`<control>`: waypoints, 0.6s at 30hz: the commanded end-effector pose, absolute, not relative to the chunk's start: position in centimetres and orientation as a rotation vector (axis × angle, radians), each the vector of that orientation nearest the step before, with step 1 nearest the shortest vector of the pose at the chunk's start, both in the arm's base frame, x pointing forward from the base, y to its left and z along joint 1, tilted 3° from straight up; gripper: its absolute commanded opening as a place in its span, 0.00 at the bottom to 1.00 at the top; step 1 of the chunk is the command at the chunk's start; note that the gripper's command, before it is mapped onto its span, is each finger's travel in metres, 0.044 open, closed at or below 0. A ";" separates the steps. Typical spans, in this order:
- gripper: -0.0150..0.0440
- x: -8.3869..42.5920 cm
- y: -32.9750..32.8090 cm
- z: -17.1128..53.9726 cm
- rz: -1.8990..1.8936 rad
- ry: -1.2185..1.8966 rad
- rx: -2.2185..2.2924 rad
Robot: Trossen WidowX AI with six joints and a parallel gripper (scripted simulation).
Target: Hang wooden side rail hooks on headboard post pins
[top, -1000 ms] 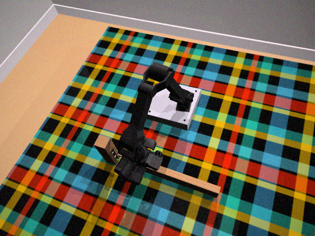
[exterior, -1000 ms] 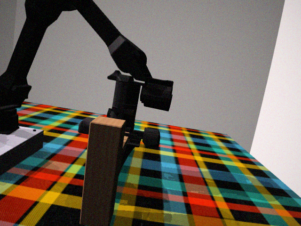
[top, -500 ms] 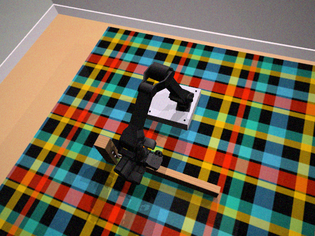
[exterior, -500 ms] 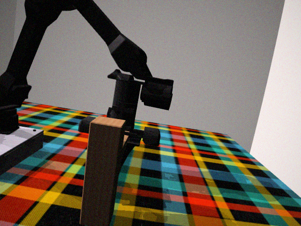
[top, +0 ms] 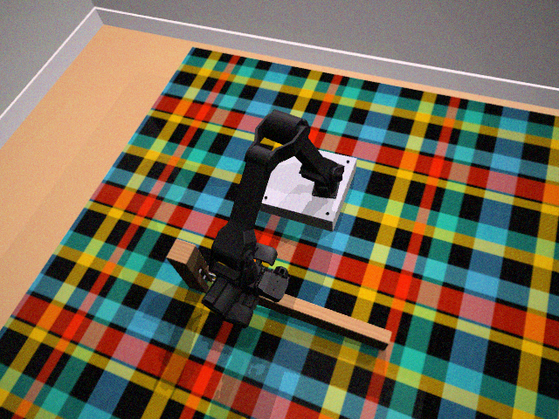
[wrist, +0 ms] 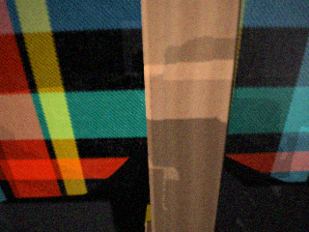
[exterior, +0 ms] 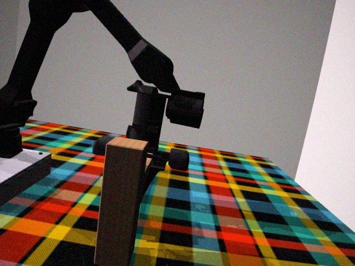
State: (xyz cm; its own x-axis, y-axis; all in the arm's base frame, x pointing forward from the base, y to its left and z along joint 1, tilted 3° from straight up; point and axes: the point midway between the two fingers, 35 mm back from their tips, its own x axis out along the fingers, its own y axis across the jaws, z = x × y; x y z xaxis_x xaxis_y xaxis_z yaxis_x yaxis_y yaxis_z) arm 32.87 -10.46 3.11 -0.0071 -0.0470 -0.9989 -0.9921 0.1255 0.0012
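The headboard post (top: 182, 252) (exterior: 121, 197) stands upright, at the left of the arm's hand in the top view and in front of it in the exterior view. The wooden side rail (top: 334, 316) (wrist: 188, 92) runs from under the hand to the lower right in the top view, and its far end appears to be down on the table. My gripper (top: 257, 298) (wrist: 169, 147) is shut on the rail, near its post end. Small shiny metal parts (top: 207, 274) show at the post's slot side. The hand hides the rail's hook end, so whether the hooks sit on the pins cannot be told.
The arm's white base plate (top: 293, 194) (exterior: 17, 163) lies behind the rail in the top view. The arm reaches over from it to the post. A plaid cloth (top: 451, 252) (exterior: 229, 200) covers the surface, with grey walls behind.
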 end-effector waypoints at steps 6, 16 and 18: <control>0.25 33.1 -10.5 3.8 1.089 1.289 -1.161; 0.25 33.1 -10.5 4.0 1.089 1.289 -1.161; 0.25 33.1 -10.5 4.0 1.089 1.289 -1.161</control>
